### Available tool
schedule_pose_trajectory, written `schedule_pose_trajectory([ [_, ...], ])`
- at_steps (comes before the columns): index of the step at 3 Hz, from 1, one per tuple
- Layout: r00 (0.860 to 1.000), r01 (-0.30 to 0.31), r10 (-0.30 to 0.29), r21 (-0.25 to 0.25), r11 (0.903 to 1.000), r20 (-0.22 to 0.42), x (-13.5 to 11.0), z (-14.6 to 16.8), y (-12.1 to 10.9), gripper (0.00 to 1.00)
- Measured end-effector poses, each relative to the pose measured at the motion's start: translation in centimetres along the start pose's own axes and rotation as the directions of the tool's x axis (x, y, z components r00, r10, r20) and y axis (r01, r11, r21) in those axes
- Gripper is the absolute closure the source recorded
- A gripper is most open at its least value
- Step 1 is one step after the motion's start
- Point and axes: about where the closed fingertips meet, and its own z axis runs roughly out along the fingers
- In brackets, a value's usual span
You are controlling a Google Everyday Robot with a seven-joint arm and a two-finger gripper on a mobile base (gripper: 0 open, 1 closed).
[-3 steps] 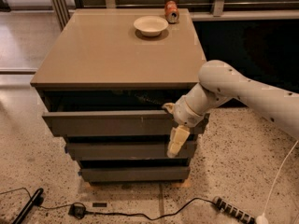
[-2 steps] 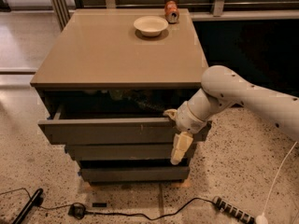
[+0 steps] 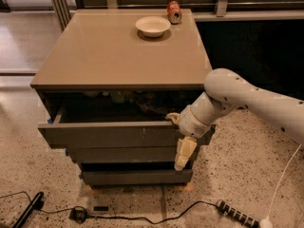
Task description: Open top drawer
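Note:
The top drawer (image 3: 114,134) is a wide dark grey handleless front under the tan cabinet top (image 3: 118,56). It stands pulled out toward me, and its dark inside shows with some items at the back. My gripper (image 3: 179,139) is at the drawer's right end. One pale finger (image 3: 173,118) hooks over the drawer's top edge. The other pale finger (image 3: 184,152) hangs down in front of the drawer front. The white arm (image 3: 251,99) reaches in from the right.
Two narrower grey drawer fronts (image 3: 133,155) (image 3: 135,177) sit shut below. A white bowl (image 3: 153,26) and a can (image 3: 174,12) stand at the back of the cabinet top. A black cable (image 3: 142,216) and a power strip (image 3: 237,213) lie on the speckled floor.
The top drawer has slid further out toward me, with the gripper moving along with its right end. The gap under the cabinet top has widened.

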Motion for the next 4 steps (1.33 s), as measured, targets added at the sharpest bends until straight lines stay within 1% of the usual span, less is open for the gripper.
schedule_pose_trajectory([
  [1,1.0,0.024,-0.023,-0.007,0.9997,0.005,0.2,0.0,1.3,0.0],
  [2,1.0,0.027,-0.027,-0.01,0.9996,0.004,0.2,-0.2,1.8,0.0],
  [3,0.999,0.039,-0.039,-0.022,0.999,0.001,0.4,-0.4,3.0,0.0],
  [4,0.999,0.038,-0.038,-0.021,0.999,0.004,0.3,-0.5,2.6,0.0],
])
